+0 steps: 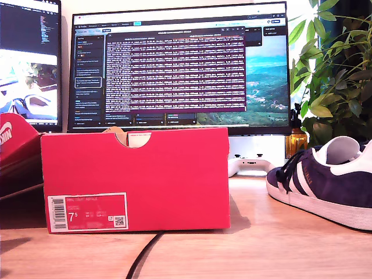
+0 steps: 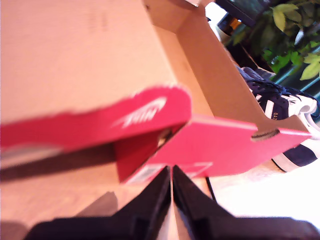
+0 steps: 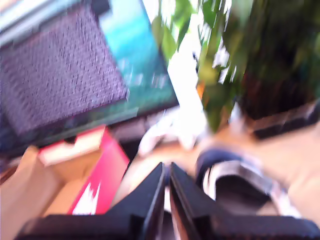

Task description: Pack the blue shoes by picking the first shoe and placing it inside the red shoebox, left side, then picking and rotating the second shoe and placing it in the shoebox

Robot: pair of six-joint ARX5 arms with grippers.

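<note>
Exterior view, left to right: red cardboard shoebox (image 1: 136, 180) stands on the wooden table (image 1: 261, 244), hinged lid (image 1: 14, 142) open at far left; navy suede sneaker with white stripes (image 1: 325, 183) sits on the table at right, outside the box. My first gripper (image 2: 171, 172) is pressed together above the box, holding nothing. My second gripper (image 3: 166, 172) is pressed together over the sneaker, also holding nothing.
</note>
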